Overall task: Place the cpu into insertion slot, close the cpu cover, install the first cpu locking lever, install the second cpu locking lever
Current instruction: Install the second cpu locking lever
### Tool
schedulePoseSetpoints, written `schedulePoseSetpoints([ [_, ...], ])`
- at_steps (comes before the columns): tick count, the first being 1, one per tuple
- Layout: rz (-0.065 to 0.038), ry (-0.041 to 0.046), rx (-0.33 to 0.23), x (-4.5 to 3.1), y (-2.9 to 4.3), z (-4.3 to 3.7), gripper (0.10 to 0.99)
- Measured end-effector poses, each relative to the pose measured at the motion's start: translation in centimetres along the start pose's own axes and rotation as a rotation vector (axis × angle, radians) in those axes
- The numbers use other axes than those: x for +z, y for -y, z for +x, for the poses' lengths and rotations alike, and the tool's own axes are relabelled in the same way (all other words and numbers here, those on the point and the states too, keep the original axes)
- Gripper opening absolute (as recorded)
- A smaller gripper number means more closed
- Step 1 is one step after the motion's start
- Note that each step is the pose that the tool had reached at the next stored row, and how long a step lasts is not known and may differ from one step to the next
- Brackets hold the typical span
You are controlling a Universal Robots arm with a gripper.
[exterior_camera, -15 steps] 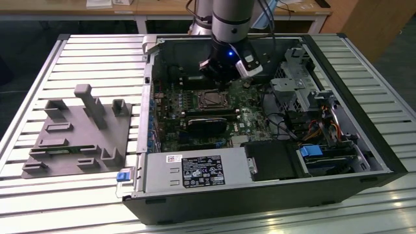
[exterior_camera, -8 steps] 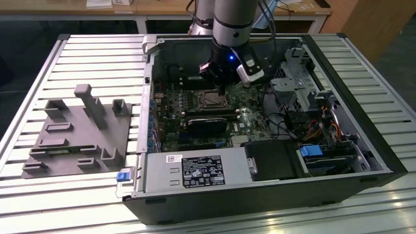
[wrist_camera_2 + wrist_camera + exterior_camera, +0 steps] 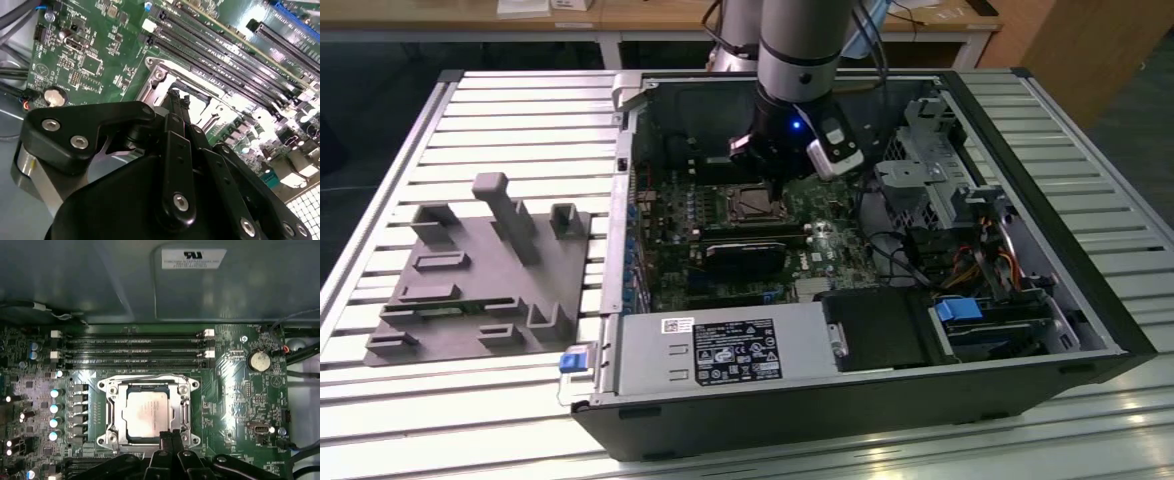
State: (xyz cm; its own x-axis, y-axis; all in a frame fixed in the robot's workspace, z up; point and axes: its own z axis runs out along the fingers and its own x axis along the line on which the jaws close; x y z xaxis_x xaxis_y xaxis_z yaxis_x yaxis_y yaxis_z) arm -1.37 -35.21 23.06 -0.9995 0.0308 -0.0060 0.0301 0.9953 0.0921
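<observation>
On a slatted metal bench (image 3: pixel 520 110) an opened computer case (image 3: pixel 1067 300) lies flat, and inside it the gripper (image 3: pixel 171 436), fingers pressed together and empty, touches the cpu cover (image 3: pixel 114 412) closed around the seated cpu (image 3: pixel 145 410) at mid-frame.

The cpu (image 3: pixel 145 411) is a small flat square chip with a dull silver-grey metal top. It lies flat in the insertion slot (image 3: pixel 148 412) on the green board inside the open computer case, seen in the exterior view (image 3: pixel 754 205) near the middle of the board. The cpu cover (image 3: pixel 116 410), a thin silvery metal frame with a cut-out centre, lies down around the chip, its top showing through the opening.
</observation>
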Motion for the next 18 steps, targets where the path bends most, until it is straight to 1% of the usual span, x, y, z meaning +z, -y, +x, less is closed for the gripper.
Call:
schedulePoseSetpoints([
  [7, -0.003, 0.0, 0.0, 0.08, 1.3, -0.01, 0.114],
  [12, -0.009, -0.0003, 0.0, 0.02, 2.32, 0.0, 0.114],
  [15, -0.011, -0.0003, 0.0, -0.01, 2.65, 0.46, 0.114],
  [18, -0.012, -0.0002, 0.0, -0.02, 2.84, 1.54, 0.114],
])
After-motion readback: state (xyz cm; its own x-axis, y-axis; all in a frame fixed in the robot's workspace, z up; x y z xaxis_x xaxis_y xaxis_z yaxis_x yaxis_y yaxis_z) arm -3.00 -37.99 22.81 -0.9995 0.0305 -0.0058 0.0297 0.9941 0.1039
